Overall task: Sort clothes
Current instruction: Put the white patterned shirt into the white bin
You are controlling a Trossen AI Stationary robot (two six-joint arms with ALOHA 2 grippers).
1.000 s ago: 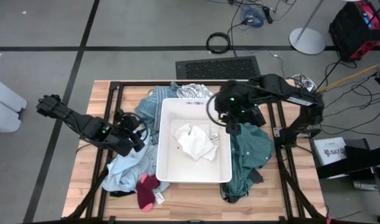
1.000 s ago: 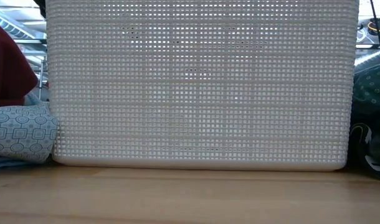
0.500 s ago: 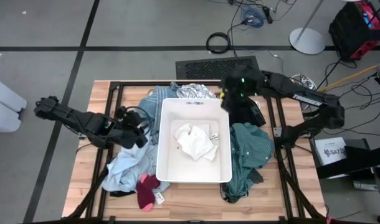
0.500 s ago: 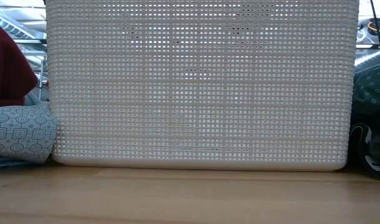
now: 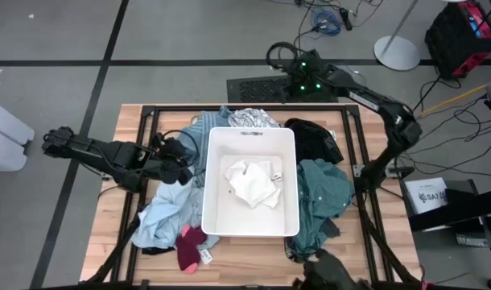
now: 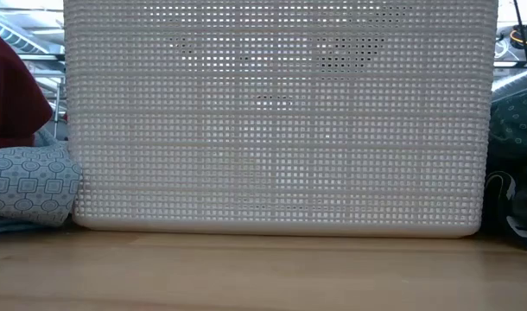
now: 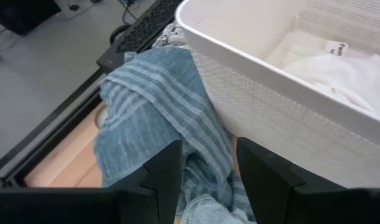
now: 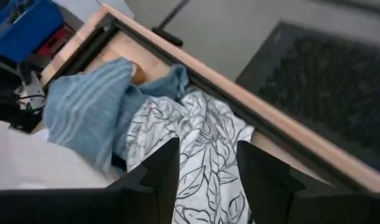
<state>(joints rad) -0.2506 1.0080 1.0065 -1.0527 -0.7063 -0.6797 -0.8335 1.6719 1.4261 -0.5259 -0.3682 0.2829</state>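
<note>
The clothes lie around a white bin (image 5: 249, 130). Blue striped cloth (image 7: 159, 99) and a white leaf-patterned piece (image 8: 196, 149) rest against its far left corner. A black garment (image 5: 314, 137) and a teal one (image 5: 322, 197) lie on its right, with light blue cloth (image 5: 161, 213) and magenta pieces (image 5: 189, 246) on its left. A white cloth (image 5: 252, 184) lies inside. My left gripper (image 7: 205, 180) hangs open over the clothes left of the bin. My right gripper (image 8: 205, 180) is open above the table's far edge, with nothing between its fingers.
The bin's mesh wall (image 6: 281, 121) fills the low view, with a patterned cloth (image 6: 30, 186) at its left. A black frame rail (image 5: 245, 107) runs along the table's far edge. A dark floor grille (image 5: 278, 87) lies beyond it. A dark shape (image 5: 326, 270) shows at the near edge.
My right gripper has swung from above the bin's far right side out over the table's far edge, rolling as it went; its arm is now stretched out. The black garment it stood over lies uncovered. My left gripper has shifted slightly toward the far edge.
</note>
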